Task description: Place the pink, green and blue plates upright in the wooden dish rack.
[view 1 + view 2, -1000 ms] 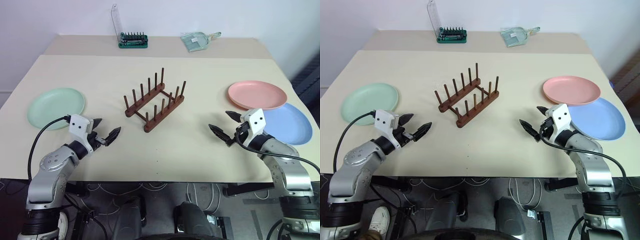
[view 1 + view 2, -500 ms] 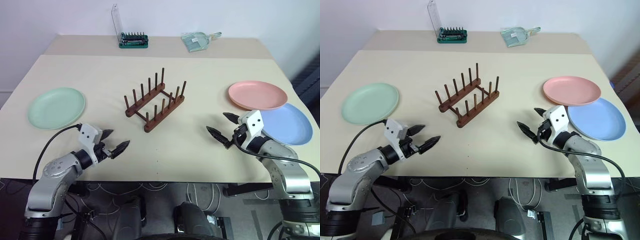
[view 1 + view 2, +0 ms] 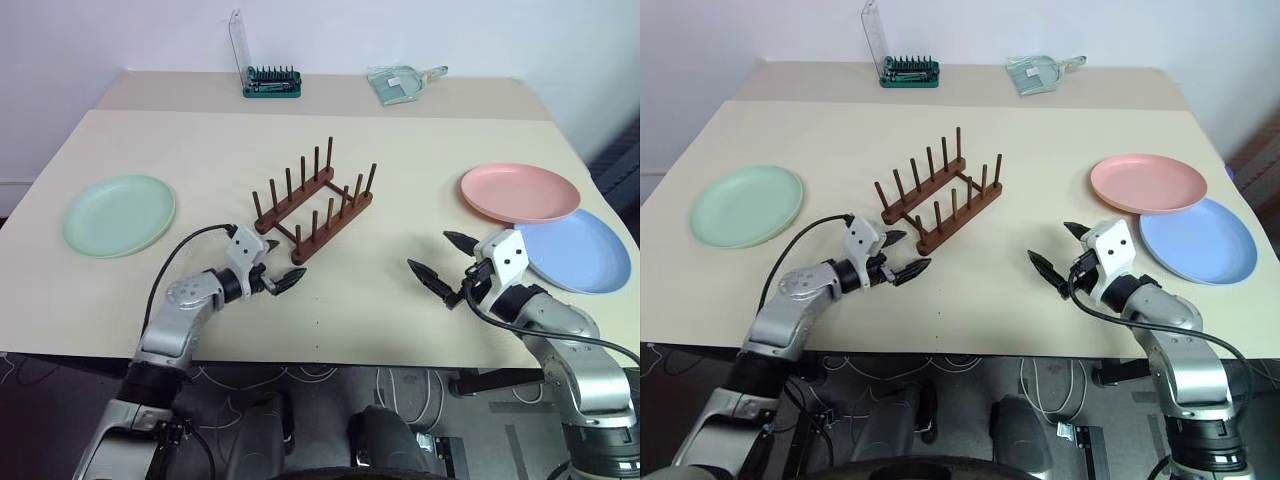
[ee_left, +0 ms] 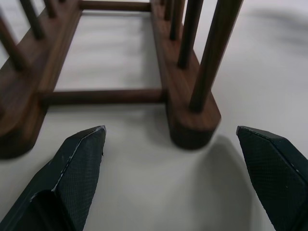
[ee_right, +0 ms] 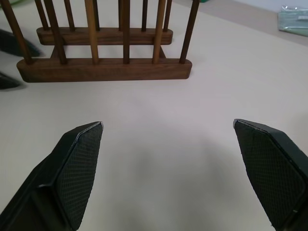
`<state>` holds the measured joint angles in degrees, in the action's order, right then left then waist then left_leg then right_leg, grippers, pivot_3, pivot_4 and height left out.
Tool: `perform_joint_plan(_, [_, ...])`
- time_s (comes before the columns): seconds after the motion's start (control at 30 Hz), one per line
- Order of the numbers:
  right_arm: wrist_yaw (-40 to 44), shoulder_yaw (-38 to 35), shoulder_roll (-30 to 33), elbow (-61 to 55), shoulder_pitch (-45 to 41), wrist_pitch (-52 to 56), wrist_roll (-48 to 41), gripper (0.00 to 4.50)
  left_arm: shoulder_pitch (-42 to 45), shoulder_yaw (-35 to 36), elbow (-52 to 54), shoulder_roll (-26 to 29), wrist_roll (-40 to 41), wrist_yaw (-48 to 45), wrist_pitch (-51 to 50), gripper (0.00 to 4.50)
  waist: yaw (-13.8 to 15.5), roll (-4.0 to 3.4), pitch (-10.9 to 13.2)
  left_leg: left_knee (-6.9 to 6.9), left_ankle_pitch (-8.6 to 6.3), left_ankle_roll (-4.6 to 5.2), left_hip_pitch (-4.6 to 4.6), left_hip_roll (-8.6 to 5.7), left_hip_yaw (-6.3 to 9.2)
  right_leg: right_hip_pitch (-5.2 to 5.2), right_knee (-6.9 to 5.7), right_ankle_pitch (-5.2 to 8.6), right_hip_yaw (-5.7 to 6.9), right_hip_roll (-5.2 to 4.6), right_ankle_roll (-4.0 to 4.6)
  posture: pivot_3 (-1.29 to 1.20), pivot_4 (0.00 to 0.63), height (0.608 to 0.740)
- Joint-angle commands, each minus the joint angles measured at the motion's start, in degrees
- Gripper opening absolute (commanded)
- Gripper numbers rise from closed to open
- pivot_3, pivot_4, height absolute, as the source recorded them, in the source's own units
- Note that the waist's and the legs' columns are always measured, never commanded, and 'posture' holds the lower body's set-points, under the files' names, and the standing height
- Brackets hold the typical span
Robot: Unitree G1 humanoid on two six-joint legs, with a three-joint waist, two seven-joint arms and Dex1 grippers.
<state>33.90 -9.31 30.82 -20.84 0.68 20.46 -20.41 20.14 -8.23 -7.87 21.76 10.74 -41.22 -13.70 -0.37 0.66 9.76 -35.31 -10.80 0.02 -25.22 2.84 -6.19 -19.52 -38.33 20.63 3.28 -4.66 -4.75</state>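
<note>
Two silver-grey metal arms with rounded, jointed housings, each running into a black wrist section. A small white block sits on top of each wrist, and the right one shows two dark dots on its face. A black cable loops free from each white block and trails along the forearm. The left gripper (image 3: 272,276) carries two black fingers, tapered to points like claws; the right gripper (image 3: 442,258) matches it. Up close, the fingers (image 5: 79,168) are dark, wedge-shaped pads with a fine cross-hatched texture over their flat inner faces, edges cleanly bevelled.
</note>
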Motion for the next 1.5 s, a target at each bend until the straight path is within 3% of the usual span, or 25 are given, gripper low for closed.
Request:
perform_joint_plan(0.03, [-1.2, 0.0, -0.9, -3.3, 0.0, 0.0, -0.5, 4.47, 0.4, -3.2, -3.3, -1.9, -2.0, -0.6, -0.3, 4.5, 0.0, -0.02, 0.0, -0.02, 0.0, 0.0, 0.01, 0.0, 0.0, 0.01, 0.0, 0.0, 0.0, 0.0, 0.0, 0.0, 0.15, 0.732])
perform_joint_plan(0.2, [-1.7, 1.3, -1.7, -3.8, -0.1, 0.3, -0.5, 4.47, -0.2, -5.2, -2.7, -3.2, -3.3, -2.4, 0.0, 4.5, 0.1, -0.09, -0.1, -0.03, 0.0, 0.0, 0.01, -0.01, 0.03, 0.04, 0.0, 0.0, 0.01, 0.0, -0.01, 0.0, 0.15, 0.732])
perform_joint_plan(0.23, [-1.4, 1.5, -1.7, -3.7, -0.3, 0.4, -0.7, 4.5, -0.4, -5.2, -2.4, -3.5, -3.3, -2.3, -0.2, 4.24, 0.1, -0.11, -0.1, -0.04, 0.0, 0.0, 0.01, -0.01, 0.03, 0.05, 0.01, 0.0, 0.01, 0.0, -0.01, 0.0, 0.15, 0.732])
perform_joint_plan(0.3, [-0.9, 1.9, -1.6, -3.4, -0.7, 0.5, -1.2, 4.5, -0.8, -5.0, -1.8, -3.8, -3.3, -2.2, -0.7, 3.66, 0.1, -0.12, -0.1, -0.05, 0.0, 0.0, 0.01, -0.01, 0.03, 0.06, 0.02, 0.0, 0.01, 0.0, -0.01, 0.0, 0.15, 0.732])
perform_joint_plan(0.43, [-0.3, 2.9, -1.7, -2.4, -1.5, 0.3, -1.1, 4.5, -1.0, -4.1, -1.4, -3.8, -3.3, -1.6, -1.2, 1.6, 0.0, -0.13, -0.2, -0.05, -0.01, 0.02, 0.02, -0.01, 0.04, 0.06, 0.02, 0.0, 0.01, 0.0, -0.01, 0.0, 0.15, 0.732])
perform_joint_plan(0.5, [-0.3, 3.5, -2.0, -2.0, -1.9, 0.1, -0.9, 4.5, -1.0, -3.7, -1.5, -3.5, -3.5, -1.5, -1.0, 0.84, 0.0, -0.13, -0.2, -0.05, -0.03, 0.05, 0.03, -0.01, 0.06, 0.08, 0.02, 0.01, 0.01, 0.0, -0.01, 0.0, 0.15, 0.732])
perform_joint_plan(0.73, [0.6, 4.4, -0.6, -2.2, -0.4, 0.4, 0.2, 4.5, 0.1, -3.3, -3.1, -1.6, -4.3, -3.4, 1.9, 0.79, -0.2, -0.15, -0.2, -0.05, -0.04, 0.06, 0.06, 0.0, 0.06, 0.1, 0.03, 0.0, 0.02, 0.01, -0.01, 0.0, 0.15, 0.732])
perform_joint_plan(1.0, [2.9, 2.8, 2.6, -3.4, 5.5, 0.9, 0.3, 4.5, 9.9, -5.7, -10.2, 3.5, -1.3, -24.5, 9.0, 0.79, 0.1, -0.13, -0.2, -0.03, -0.08, 0.13, 0.05, 0.0, 0.06, 0.07, 0.03, 0.01, 0.06, 0.05, -0.01, 0.0, 0.15, 0.732])
perform_joint_plan(1.17, [1.8, 2.7, 2.2, -4.5, 6.5, 0.8, 0.7, 4.5, 15.2, -7.2, -18.9, 2.3, -2.7, -31.0, 15.6, 0.79, -0.1, -0.11, -0.2, -0.05, -0.07, 0.11, -0.05, -0.02, 0.03, 0.01, 0.1, 0.01, 0.05, 0.07, -0.01, 0.0, 0.15, 0.732])
perform_joint_plan(1.47, [-0.1, 1.9, 1.9, -6.5, 9.1, 0.7, 1.1, 4.5, 22.3, -6.8, -34.0, -2.0, -5.6, -31.5, 23.1, 0.79, -0.2, -0.09, -0.2, -0.12, -0.09, 0.16, -0.1, -0.01, 0.04, -0.02, 0.08, 0.01, 0.05, 0.11, -0.02, 0.0, 0.15, 0.732])
perform_joint_plan(1.5, [-0.1, 1.8, 2.0, -6.6, 9.3, 0.7, 1.1, 4.5, 22.4, -6.5, -34.7, -2.1, -5.8, -31.3, 23.4, 1.29, -0.2, -0.09, -0.2, -0.13, -0.09, 0.16, -0.1, -0.01, 0.04, -0.02, 0.08, 0.01, 0.05, 0.11, -0.02, 0.0, 0.15, 0.732])
